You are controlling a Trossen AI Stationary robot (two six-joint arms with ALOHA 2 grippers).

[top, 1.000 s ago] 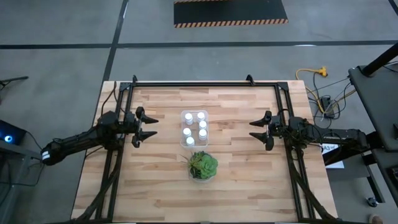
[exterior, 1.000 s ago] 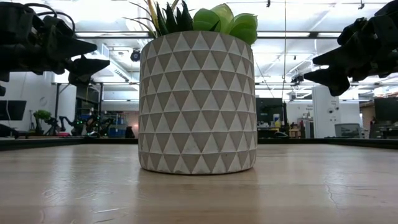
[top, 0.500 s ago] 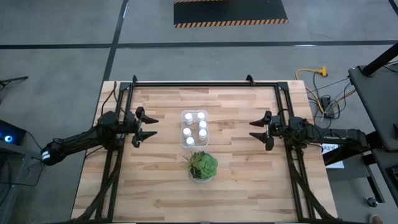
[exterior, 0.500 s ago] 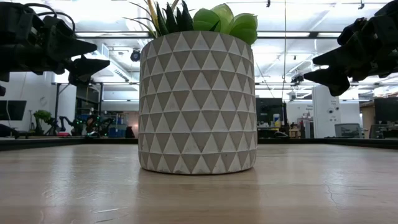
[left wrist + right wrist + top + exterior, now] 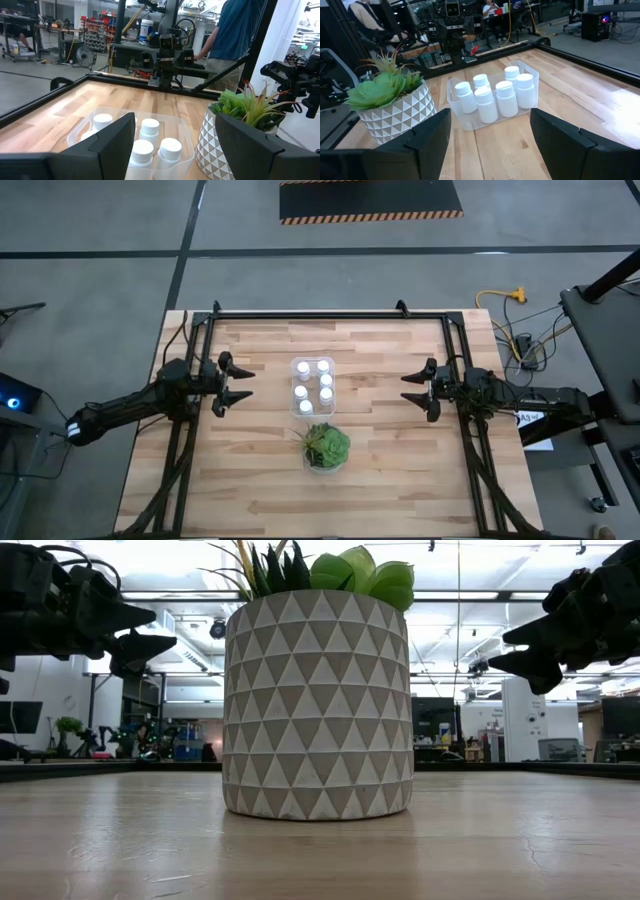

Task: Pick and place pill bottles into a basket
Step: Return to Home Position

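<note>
Several small white pill bottles (image 5: 312, 385) stand upright inside the clear rectangular basket (image 5: 294, 408) at the table's middle, also seen in the right wrist view as pill bottles (image 5: 496, 96) in the basket (image 5: 456, 111) and in the left wrist view as pill bottles (image 5: 150, 140). My left gripper (image 5: 240, 384) hangs open above the table, left of the basket. My right gripper (image 5: 413, 389) hangs open to the basket's right. Both point level toward the basket and hold nothing.
A green plant in a white triangle-patterned pot (image 5: 326, 447) stands just in front of the basket and fills the low view as a pot (image 5: 317, 710). A black frame (image 5: 330, 315) rims the table. A person (image 5: 235, 30) stands beyond the right side.
</note>
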